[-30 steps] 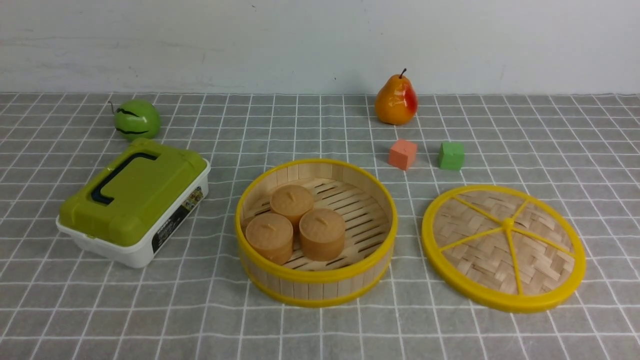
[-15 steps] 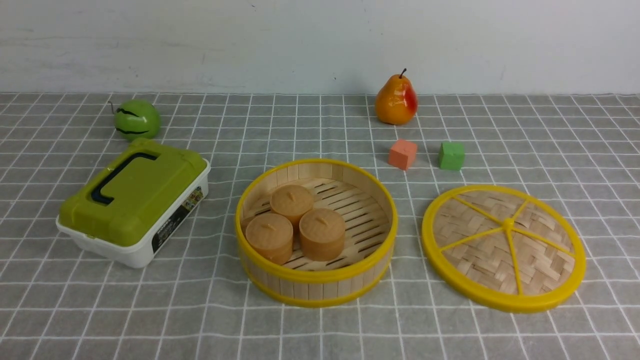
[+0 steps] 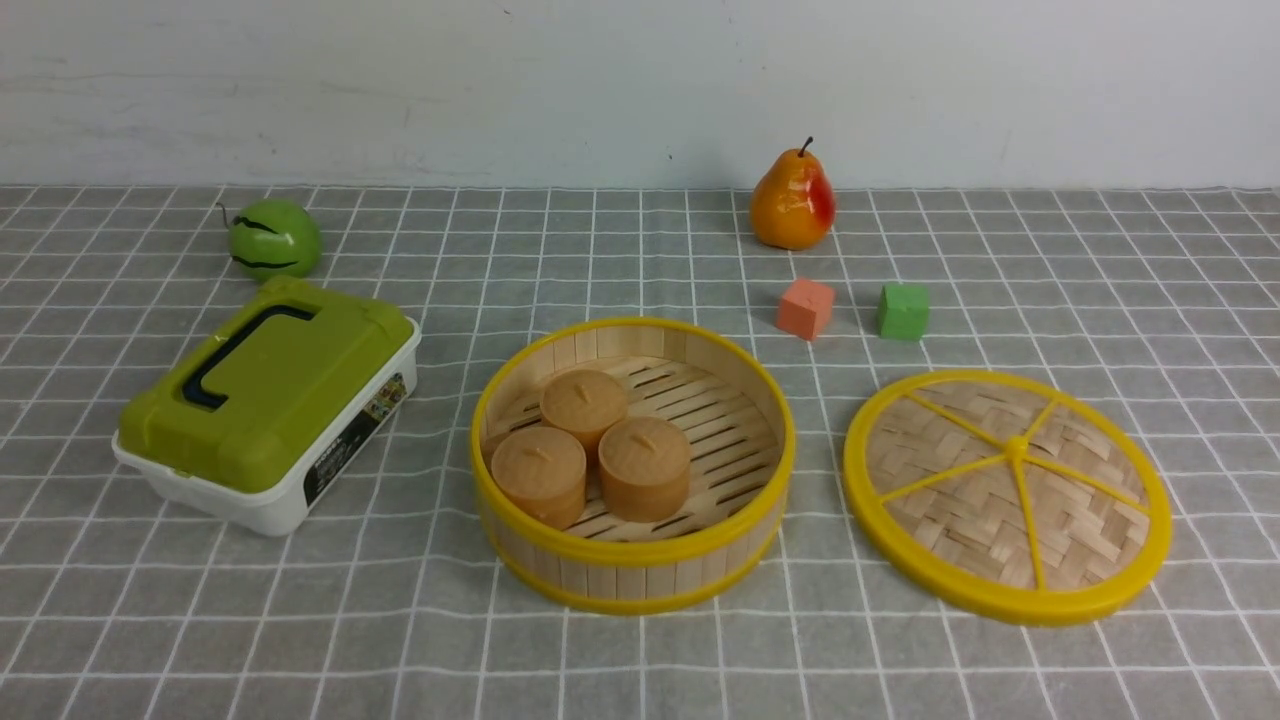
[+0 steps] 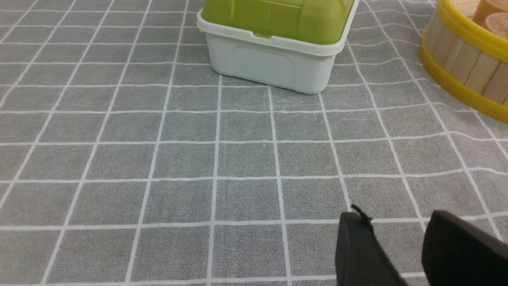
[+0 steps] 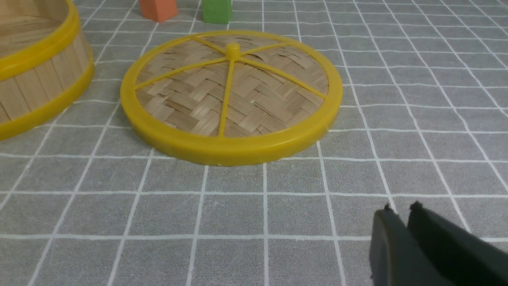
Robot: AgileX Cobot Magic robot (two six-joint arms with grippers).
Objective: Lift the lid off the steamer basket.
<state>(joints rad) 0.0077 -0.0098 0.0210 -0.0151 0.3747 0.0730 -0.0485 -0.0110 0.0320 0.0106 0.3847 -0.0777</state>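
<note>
Woven lid (image 3: 1007, 495) lies flat beside our open basket (image 3: 633, 570); left fingers (image 4: 357, 250) spread, right fingers (image 5: 387, 242) nearly together, both empty.

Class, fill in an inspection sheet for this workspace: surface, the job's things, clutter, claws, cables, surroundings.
Surface: grey checked cloth, flat.
Job's things: lid lies flat on the cloth, apart from the steamer basket, on its right; the basket is open, with three tan cylinders inside.
Clutter: green-lidded white box, green round fruit, pear, orange cube, green cube.
Claws: left claw open, holding nothing; right claw nearly closed, holding nothing, short of the lid.
Cables: nothing seen.
Surroundings: plain pale wall.
</note>
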